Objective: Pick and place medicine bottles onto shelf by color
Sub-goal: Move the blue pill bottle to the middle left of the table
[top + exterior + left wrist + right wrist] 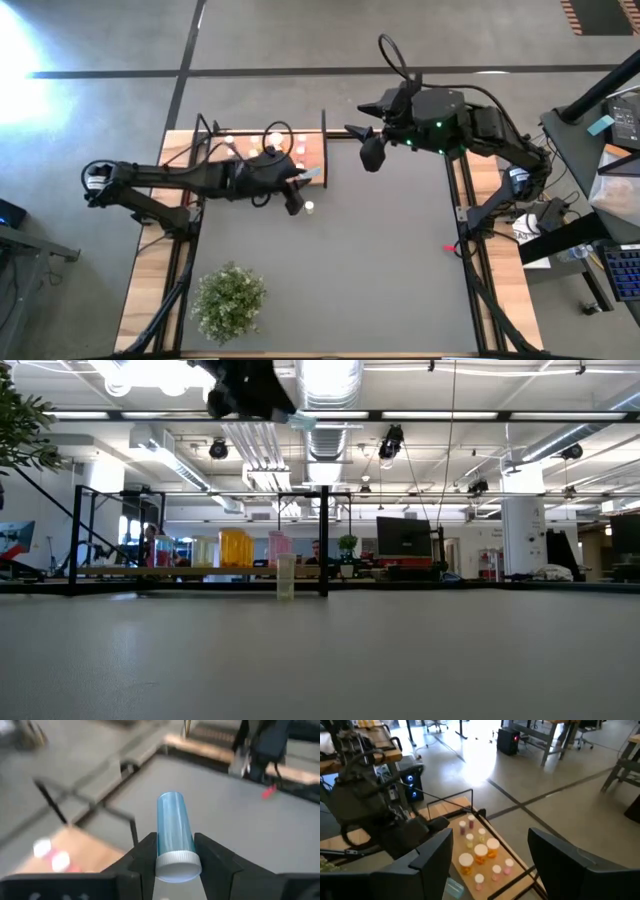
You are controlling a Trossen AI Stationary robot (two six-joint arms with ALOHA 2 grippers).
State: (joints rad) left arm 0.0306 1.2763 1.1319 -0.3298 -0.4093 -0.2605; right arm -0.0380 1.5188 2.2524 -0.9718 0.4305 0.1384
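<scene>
— Holding a blue bottle [174, 836] in my left tool [172, 865]; the fingers [142, 857] are clamped on it just above its white cap, body pointing ahead of me.

— Where are the shelf and the rest?

— The shelf [312, 152] lies right beside my left tool, its bottles [480, 851] standing on the board. One small pale yellow-green bottle [309, 207] stands on the bench [400, 260] just beside me.

— And your right tool?

— My right tool [370, 150] hangs over the bench past the shelf's edge, fingers [432, 857] apart, holding nothing.
</scene>
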